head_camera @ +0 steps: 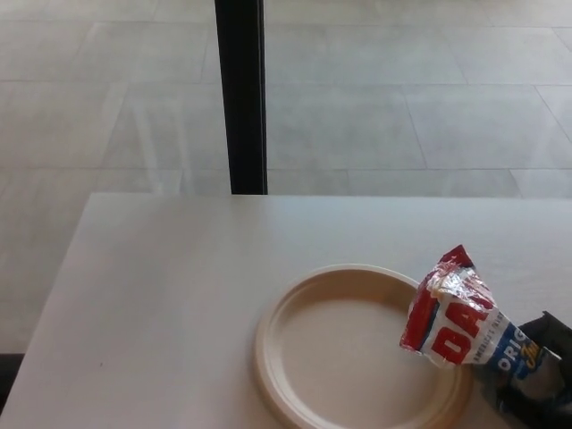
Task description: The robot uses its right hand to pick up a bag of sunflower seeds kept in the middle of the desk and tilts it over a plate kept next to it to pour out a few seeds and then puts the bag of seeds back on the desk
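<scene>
A red, white and blue foil bag of sunflower seeds leans to the left, its crumpled open top hanging over the right rim of a round beige plate on the white desk. My right hand shows at the bottom right corner, black fingers shut on the bag's lower blue end. The plate's inside looks bare; no seeds are visible on it. My left hand is out of the picture.
The white desk stretches left of the plate, its far edge near the middle of the picture. Beyond it a black vertical post stands before a grey tiled floor.
</scene>
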Robot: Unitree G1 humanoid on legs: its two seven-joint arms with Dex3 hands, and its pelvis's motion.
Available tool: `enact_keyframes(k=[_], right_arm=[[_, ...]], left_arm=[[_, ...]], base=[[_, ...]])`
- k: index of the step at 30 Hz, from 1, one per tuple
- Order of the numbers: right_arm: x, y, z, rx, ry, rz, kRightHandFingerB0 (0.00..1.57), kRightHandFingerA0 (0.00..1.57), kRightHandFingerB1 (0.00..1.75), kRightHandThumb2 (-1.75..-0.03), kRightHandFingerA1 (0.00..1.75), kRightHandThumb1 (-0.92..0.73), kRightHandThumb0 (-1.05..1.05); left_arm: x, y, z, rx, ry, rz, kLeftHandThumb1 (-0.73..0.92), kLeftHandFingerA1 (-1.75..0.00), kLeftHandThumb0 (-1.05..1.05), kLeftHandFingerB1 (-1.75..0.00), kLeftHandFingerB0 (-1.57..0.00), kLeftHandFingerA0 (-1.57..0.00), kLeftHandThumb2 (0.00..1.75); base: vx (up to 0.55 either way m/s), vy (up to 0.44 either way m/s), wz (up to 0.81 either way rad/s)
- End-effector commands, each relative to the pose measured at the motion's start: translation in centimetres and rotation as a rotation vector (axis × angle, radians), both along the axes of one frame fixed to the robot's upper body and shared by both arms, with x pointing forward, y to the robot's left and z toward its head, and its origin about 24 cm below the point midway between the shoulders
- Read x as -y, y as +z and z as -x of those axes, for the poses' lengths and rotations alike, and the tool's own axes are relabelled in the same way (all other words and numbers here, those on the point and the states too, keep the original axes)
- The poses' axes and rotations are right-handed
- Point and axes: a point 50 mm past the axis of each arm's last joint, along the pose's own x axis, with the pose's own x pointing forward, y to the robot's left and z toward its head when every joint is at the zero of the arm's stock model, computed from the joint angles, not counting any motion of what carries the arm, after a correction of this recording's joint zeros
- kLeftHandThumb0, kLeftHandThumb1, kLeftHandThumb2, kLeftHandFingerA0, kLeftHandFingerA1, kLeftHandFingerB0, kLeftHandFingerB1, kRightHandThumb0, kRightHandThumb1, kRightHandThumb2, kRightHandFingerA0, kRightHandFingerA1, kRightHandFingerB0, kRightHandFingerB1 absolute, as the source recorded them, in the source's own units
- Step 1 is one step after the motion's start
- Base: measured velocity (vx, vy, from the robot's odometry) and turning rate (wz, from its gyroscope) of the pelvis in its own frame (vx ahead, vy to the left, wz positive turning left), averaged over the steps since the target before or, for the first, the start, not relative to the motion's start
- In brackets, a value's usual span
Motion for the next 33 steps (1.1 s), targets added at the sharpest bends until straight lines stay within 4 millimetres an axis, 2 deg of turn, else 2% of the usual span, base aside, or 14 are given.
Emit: enact_keyframes(k=[1, 6, 7, 10, 11, 15, 16, 17, 24, 25, 26, 29, 30, 33], right_arm=[[-0.1, 0.2, 0.6, 0.110, 0.062, -0.047, 0.66, 0.86, 1.70, -1.01, 1.75, -0.63, -0.17], [0.0, 0.6, 0.5, 0.189, 0.070, -0.063, 0.67, 0.81, 1.64, -0.93, 1.75, -0.72, -0.19], [0.0, 0.8, 0.4, 0.203, 0.075, -0.061, 0.64, 0.80, 1.65, -0.89, 1.75, -0.75, -0.19], [0.1, 1.7, 0.1, 0.257, 0.095, -0.035, 0.65, 0.80, 1.66, -0.92, 1.75, -0.72, -0.16], [0.1, 2.0, -0.1, 0.272, 0.102, -0.028, 0.66, 0.81, 1.64, -0.92, 1.75, -0.72, -0.14], [0.2, 3.2, -0.7, 0.287, 0.131, -0.033, 0.60, 0.79, 1.73, -0.95, 1.75, -0.70, -0.12], [0.2, 3.8, -1.0, 0.296, 0.148, -0.029, 0.92, 1.12, 1.32, -1.06, 1.45, -0.64, -0.17], [0.3, 4.4, -1.3, 0.309, 0.161, -0.018, 0.64, 0.79, 1.70, -1.02, 1.75, -0.65, -0.04], [0.4, 6.6, -2.2, 0.350, 0.235, 0.080, 0.68, 0.83, 1.66, -1.09, 1.75, -0.59, -0.03], [0.4, 6.9, -2.2, 0.343, 0.241, 0.085, 0.68, 0.84, 1.67, -1.11, 1.75, -0.58, -0.04], [0.3, 7.0, -2.3, 0.344, 0.246, 0.089, 0.69, 0.85, 1.67, -1.10, 1.75, -0.57, -0.05], [0.0, 7.6, -2.7, 0.312, 0.264, 0.134, 0.73, 0.88, 1.61, -1.02, 1.75, -0.59, -0.10], [-0.2, 7.7, -2.7, 0.316, 0.270, 0.146, 0.72, 0.89, 1.62, -1.03, 1.75, -0.57, -0.10], [-0.4, 7.9, -3.0, 0.313, 0.303, 0.190, 0.70, 0.90, 1.66, -1.09, 1.75, -0.54, -0.09]], left_arm=[[-0.7, 0.5, 0.2, -0.013, -0.026, -0.049, 0.84, -0.62, -0.87, -0.41, -0.39, -0.39, 0.65], [-0.8, 0.6, 0.2, -0.013, -0.029, -0.052, 0.84, -0.62, -0.84, -0.42, -0.39, -0.38, 0.65], [-0.8, 0.6, 0.1, -0.015, -0.029, -0.052, 0.67, -0.64, -0.90, -0.46, -0.35, -0.38, 0.84], [-0.8, 0.6, 0.1, -0.016, -0.024, -0.053, 0.83, -0.62, -0.87, -0.40, -0.39, -0.39, 0.65], [-0.8, 0.6, 0.1, -0.014, -0.030, -0.052, 0.66, -0.64, -0.92, -0.46, -0.34, -0.38, 0.87], [-1.0, 0.7, 0.2, -0.028, -0.047, -0.066, 0.85, -0.60, -0.87, -0.40, -0.38, -0.39, 0.66], [-1.0, 0.7, 0.2, -0.026, -0.044, -0.065, 0.85, -0.62, -0.85, -0.41, -0.39, -0.39, 0.66], [-1.0, 0.7, 0.2, -0.025, -0.035, -0.065, 0.84, -0.64, -0.86, -0.41, -0.40, -0.41, 0.65], [-1.2, 0.9, 0.0, -0.016, -0.029, -0.063, 0.84, -0.66, -0.87, -0.44, -0.40, -0.40, 0.65], [-1.2, 0.9, 0.0, -0.016, -0.033, -0.062, 0.64, -0.67, -0.84, -0.54, -0.36, -0.38, 1.05], [-1.2, 0.9, -0.1, -0.019, -0.043, -0.067, 0.85, -0.63, -0.87, -0.42, -0.38, -0.39, 0.66], [-1.3, 1.0, -0.1, -0.027, -0.042, -0.071, 0.64, -0.65, -0.83, -0.52, -0.32, -0.37, 1.07], [-1.3, 1.0, -0.1, -0.019, -0.034, -0.063, 0.84, -0.66, -0.87, -0.42, -0.38, -0.40, 0.65], [-1.3, 1.0, -0.2, -0.017, -0.038, -0.066, 0.83, -0.68, -0.88, -0.43, -0.38, -0.40, 0.65]], base=[[0.00, 0.000, 0.00], [0.00, 0.000, 0.00], [0.00, 0.000, 0.00], [0.00, 0.000, 0.00], [0.00, 0.000, 0.00], [0.00, 0.000, 0.00], [0.00, 0.000, 0.00], [0.00, 0.000, 0.00], [0.00, 0.000, 0.00], [0.00, 0.000, 0.00], [0.00, 0.000, 0.00], [0.00, 0.000, 0.00], [0.00, 0.000, 0.00], [0.00, 0.000, 0.00]])
